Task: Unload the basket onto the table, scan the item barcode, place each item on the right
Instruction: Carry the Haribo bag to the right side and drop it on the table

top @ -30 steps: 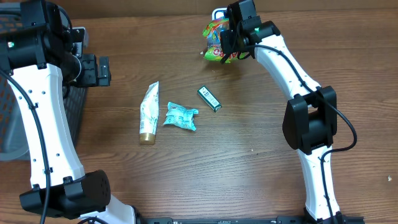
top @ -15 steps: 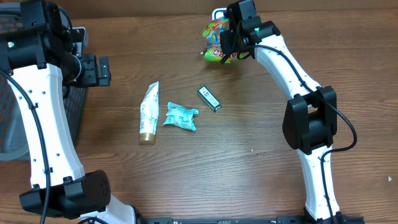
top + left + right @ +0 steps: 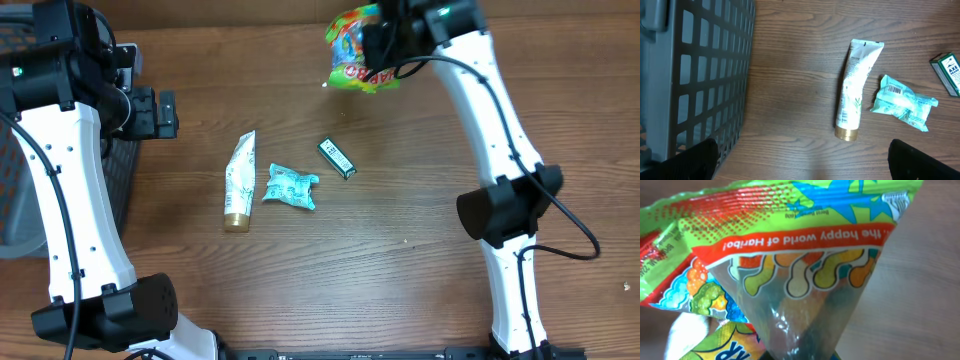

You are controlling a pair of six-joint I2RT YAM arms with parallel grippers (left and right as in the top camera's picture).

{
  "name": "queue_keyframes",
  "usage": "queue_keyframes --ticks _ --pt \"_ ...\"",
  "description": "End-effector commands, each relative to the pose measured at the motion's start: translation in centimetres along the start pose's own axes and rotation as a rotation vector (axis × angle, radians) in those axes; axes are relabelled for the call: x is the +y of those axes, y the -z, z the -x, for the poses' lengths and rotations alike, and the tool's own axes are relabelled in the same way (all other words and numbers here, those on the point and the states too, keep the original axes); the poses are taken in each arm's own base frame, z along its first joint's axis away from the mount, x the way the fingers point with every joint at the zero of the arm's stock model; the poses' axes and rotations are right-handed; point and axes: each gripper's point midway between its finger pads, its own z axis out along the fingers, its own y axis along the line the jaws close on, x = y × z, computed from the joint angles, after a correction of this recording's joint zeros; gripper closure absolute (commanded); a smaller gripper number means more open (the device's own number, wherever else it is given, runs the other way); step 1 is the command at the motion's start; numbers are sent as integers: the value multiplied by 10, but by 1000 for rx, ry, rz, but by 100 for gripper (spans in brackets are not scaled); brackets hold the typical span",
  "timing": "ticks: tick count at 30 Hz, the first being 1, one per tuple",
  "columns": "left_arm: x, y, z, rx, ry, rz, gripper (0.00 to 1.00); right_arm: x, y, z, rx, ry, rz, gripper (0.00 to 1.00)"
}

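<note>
Your right gripper (image 3: 385, 42) has risen and swung toward the far edge of the table (image 3: 400, 280) since a second ago, carrying the candy bag (image 3: 355, 52) up with it; everything else is lying where it was.

Around it, the largest thing is the grey basket (image 3: 700, 75), which is sitting at the left edge, just beside your left arm. Your left gripper (image 3: 167, 113) is hovering next to the basket wall with its jaws spread as wide as they go and nothing between them. On the wood near the middle, three things are lying close together but apart from each other: the white tube (image 3: 239, 182), gold cap toward you; the crumpled teal packet (image 3: 290, 187) just right of it, a barcode facing up; and the small green box (image 3: 336, 158) farther right. All three are lying well apart from the bag, and none is standing between it and your right arm.

Open wood is stretching across the near half and the whole right side. The bag is hanging at the far edge, so you are working with little room behind it.

Your right claw is pinching the middle of the bag, fully closed on it. From there the bag is fanning wider away from the fingers, its long axis following the claw's line, and in the right wrist view the printing is reading upside down.
</note>
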Motion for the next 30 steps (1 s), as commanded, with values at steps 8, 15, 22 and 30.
queue_keyframes --ticks 8,15,22,30 --pt "1 7 0 -22 -10 4 0 -33 214 11 -299 -190 6 96" --pt "1 7 0 -22 -10 5 0 -48 294 -3 -446 -217 -68 96" --pt "1 7 0 -22 -10 5 0 -129 300 -55 -353 -508 -424 96" --pt "1 7 0 -22 -10 5 0 -236 189 -144 -16 -950 -631 96"
